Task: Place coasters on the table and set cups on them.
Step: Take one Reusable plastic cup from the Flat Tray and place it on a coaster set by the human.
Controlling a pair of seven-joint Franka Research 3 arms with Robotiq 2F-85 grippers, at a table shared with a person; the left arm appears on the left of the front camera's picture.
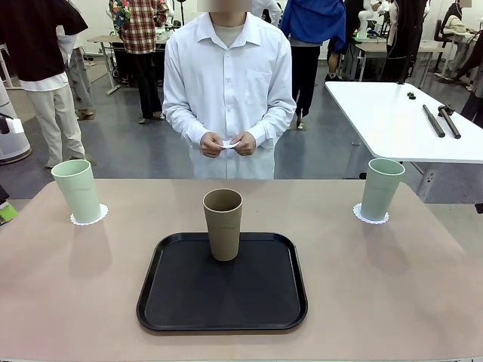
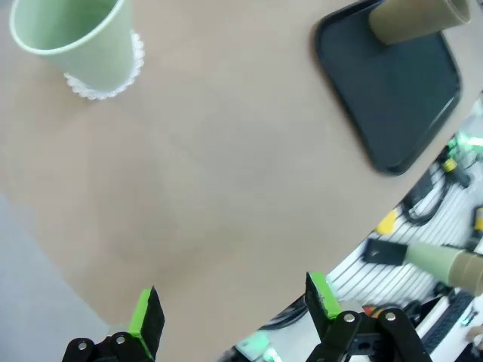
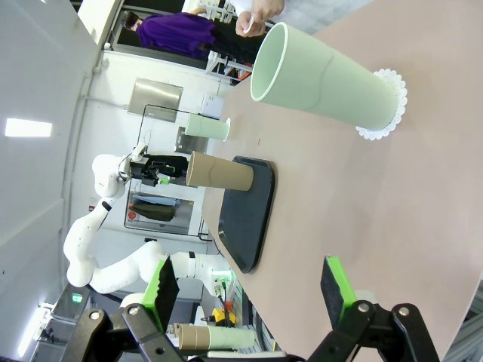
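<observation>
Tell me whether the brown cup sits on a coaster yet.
No. The brown cup stands upright directly on the tray, its base on bare black surface.

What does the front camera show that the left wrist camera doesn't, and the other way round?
Front view: the person holding a small white item, and the right mint cup on its coaster. Left wrist view: the robot's left hand, open above the table's edge. Both: the left mint cup on a coaster, the tan cup on the black tray, the beige table.
</observation>
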